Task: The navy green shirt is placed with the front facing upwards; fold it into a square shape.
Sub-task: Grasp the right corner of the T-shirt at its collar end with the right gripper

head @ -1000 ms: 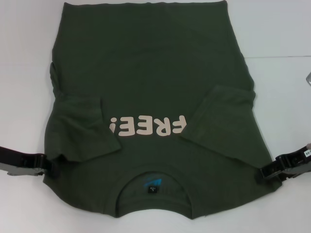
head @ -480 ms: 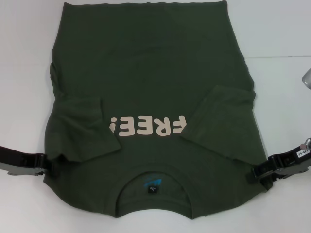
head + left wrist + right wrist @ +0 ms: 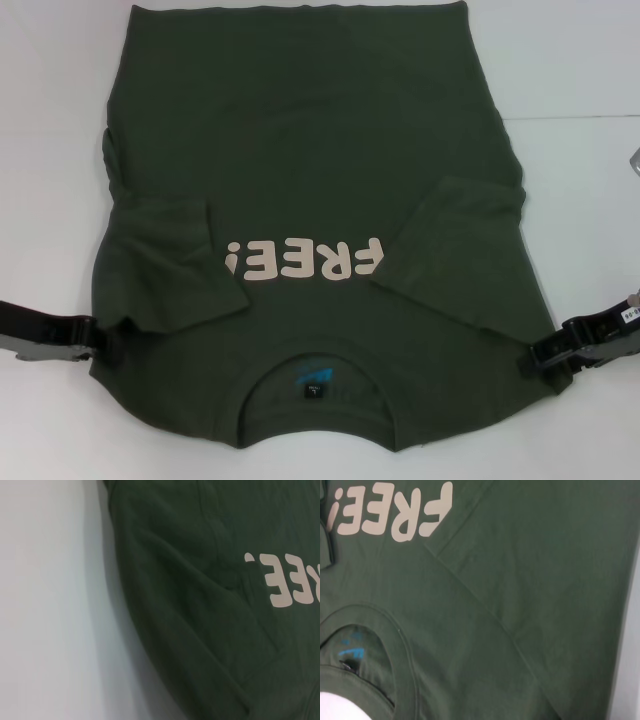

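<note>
Head view shows the navy green shirt (image 3: 310, 200) flat on the table (image 3: 580, 80), print up, both sleeves folded inward, collar nearest me. My left gripper (image 3: 100, 343) and right gripper (image 3: 530, 358) sit at its shoulder edges; whether the jaws are open or closed, I cannot tell. Lifting both shoulders evenly should keep the fold square.

White table (image 3: 580, 60), plain matte surface, faint seam line running across its far right portion, small grey object (image 3: 634, 162) at the right edge, identity indeterminable
</note>
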